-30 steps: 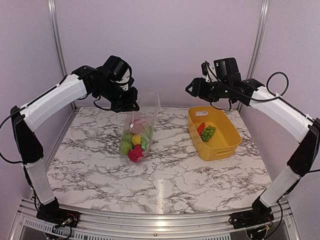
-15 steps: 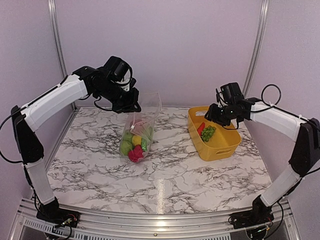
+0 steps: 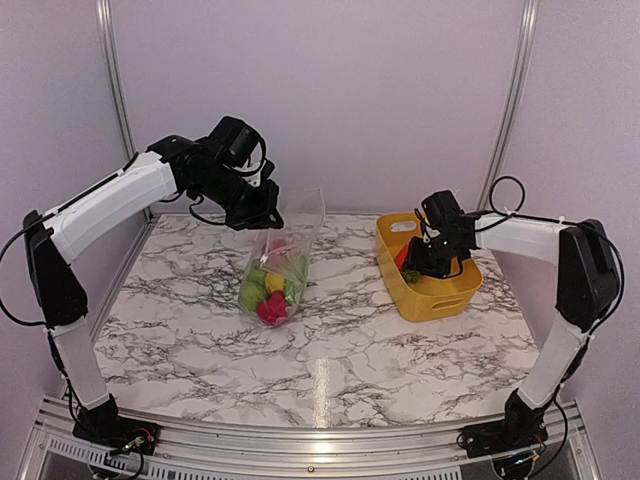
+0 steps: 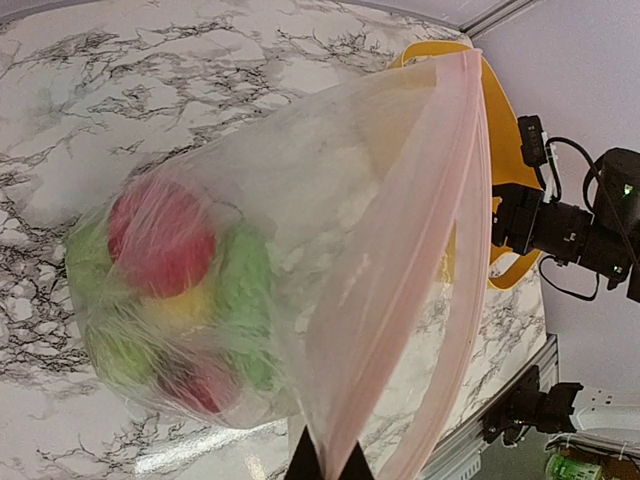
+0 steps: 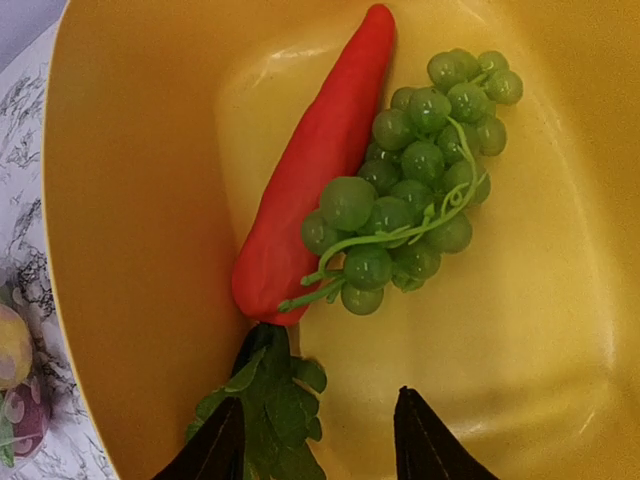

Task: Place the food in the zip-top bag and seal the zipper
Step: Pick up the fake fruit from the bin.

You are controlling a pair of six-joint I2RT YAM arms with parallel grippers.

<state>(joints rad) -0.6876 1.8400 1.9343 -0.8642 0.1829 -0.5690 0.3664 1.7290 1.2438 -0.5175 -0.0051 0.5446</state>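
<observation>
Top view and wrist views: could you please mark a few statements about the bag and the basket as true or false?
1. The left gripper is shut on the mouth edge of the bag. True.
2. The basket is empty. False: it holds a red-orange carrot and green grapes.
3. The right gripper is down in the basket, jaws apart over the carrot's leafy end. True.
4. The bag lies flat with nothing in it. False: it is held up by its mouth, with red, green and yellow food inside.
</observation>
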